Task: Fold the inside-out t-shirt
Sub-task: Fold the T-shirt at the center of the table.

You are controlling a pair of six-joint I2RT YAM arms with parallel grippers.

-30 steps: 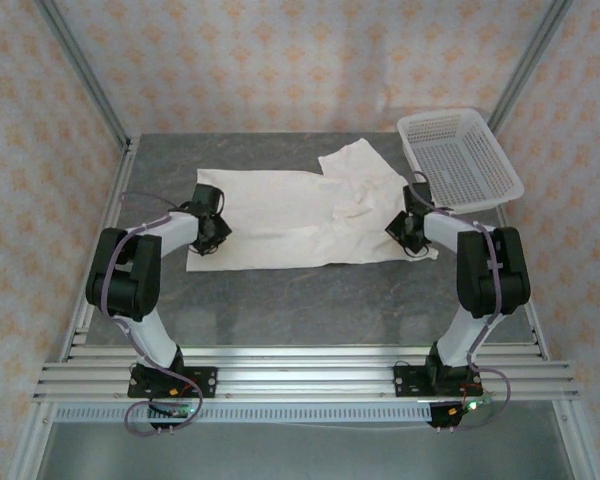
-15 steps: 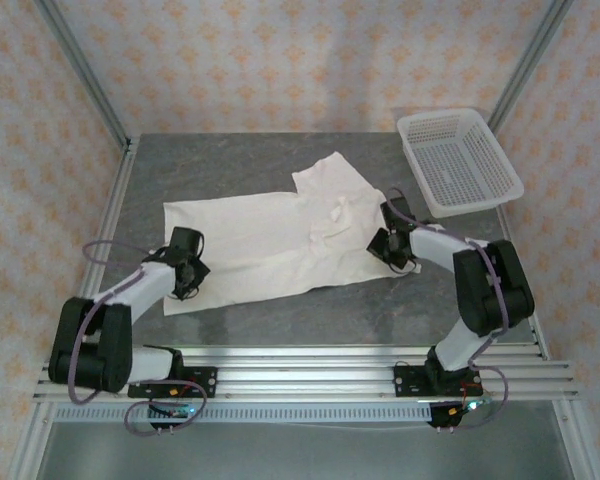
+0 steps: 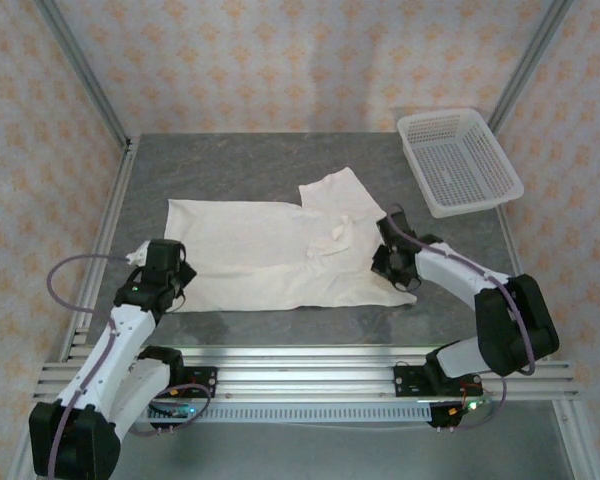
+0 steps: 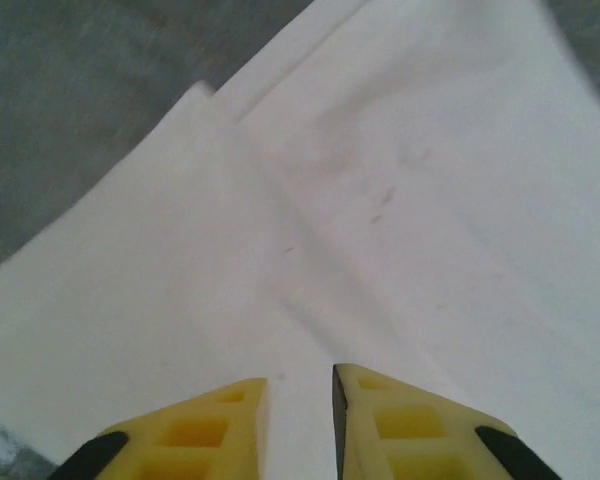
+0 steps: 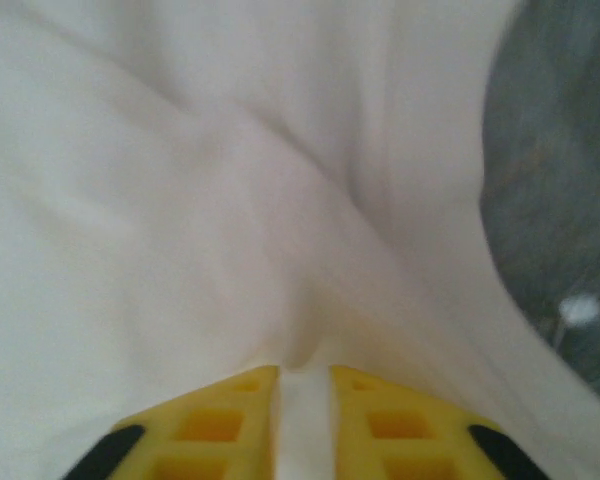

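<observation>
– Where is the plain white cotton t-shirt (image 3: 270, 250)?
– Spread nearly flat across the middle of the grey stone-patterned tabletop (image 3: 260, 160). One sleeve points far-right, apart from the white plastic mesh basket (image 3: 458, 150) in the far right corner.
– And the left gripper (image 4: 299, 380)?
– Over the shirt's near left corner. Its yellow fingers stand slightly apart, and the cloth lies flat below the gap.
– The right gripper (image 5: 304, 375)?
– At the shirt's near right edge. A ridge of cloth runs into its narrow gap. I cannot tell whether it is pinched.
</observation>
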